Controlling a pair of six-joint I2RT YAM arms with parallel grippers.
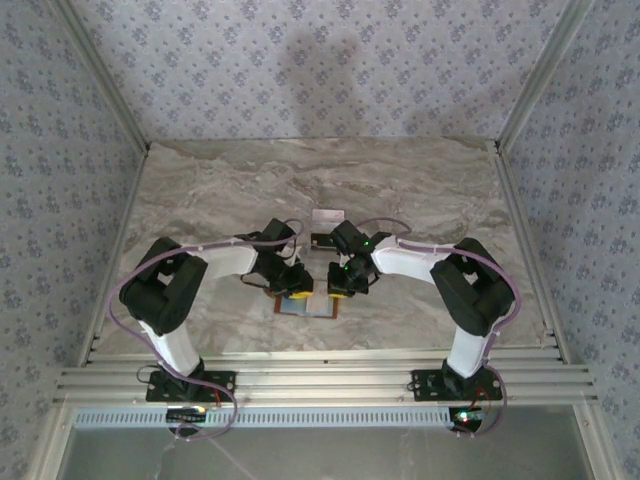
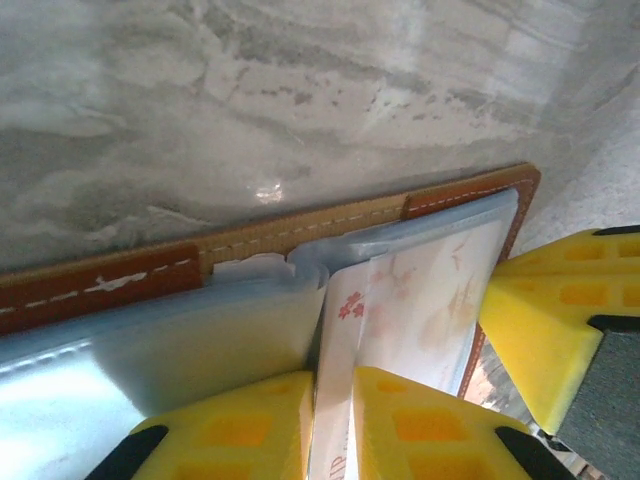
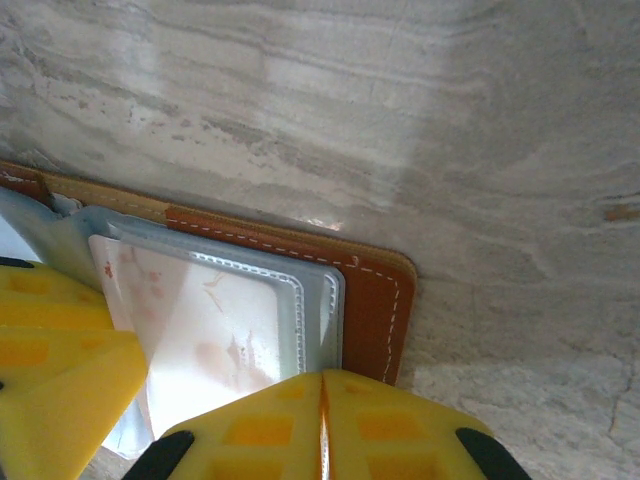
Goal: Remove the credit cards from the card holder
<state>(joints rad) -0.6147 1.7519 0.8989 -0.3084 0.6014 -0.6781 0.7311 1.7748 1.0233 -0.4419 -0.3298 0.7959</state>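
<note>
While the card holder lies open and flat on the marble table, both grippers hang close over it, side by side.

Left gripper: jaws part open around the near edge of a whitish-pink card. The card's far part sits in the clear sleeve on the holder's right leaf.

Right gripper: jaws pressed together pad to pad, at the right edge of that same leaf. Contact with the sleeve: cannot tell.

A second pale card lies flat on the table beyond the holder's far edge, apart from it.
</note>
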